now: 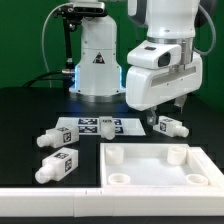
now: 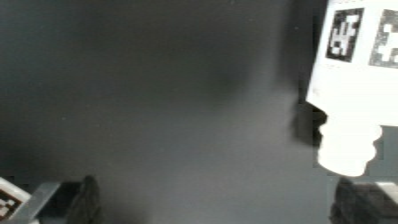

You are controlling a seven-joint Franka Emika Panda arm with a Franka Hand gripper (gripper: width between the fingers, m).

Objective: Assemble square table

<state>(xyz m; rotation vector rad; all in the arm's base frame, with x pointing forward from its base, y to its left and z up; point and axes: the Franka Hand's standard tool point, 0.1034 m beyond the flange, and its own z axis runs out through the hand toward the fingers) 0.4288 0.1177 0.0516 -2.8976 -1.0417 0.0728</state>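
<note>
The square table's white top [image 1: 160,172] lies tray-side up at the front of the exterior view's right, with round sockets in its corners. Four short white tagged legs lie loose on the black table: one [image 1: 48,137] at the left, one [image 1: 58,166] nearer the front, one [image 1: 107,126] on the marker board, and one [image 1: 168,125] right behind the top. My gripper [image 1: 166,110] hangs just above that last leg. In the wrist view the gripper [image 2: 222,205] is open with bare table between its fingers [image 2: 75,200]. The leg [image 2: 347,95] lies off to one side, near the other finger.
The marker board [image 1: 85,123] lies flat in front of the white robot base [image 1: 97,60]. A black stand [image 1: 65,40] rises behind at the exterior view's left. A white ledge [image 1: 50,205] runs along the front edge.
</note>
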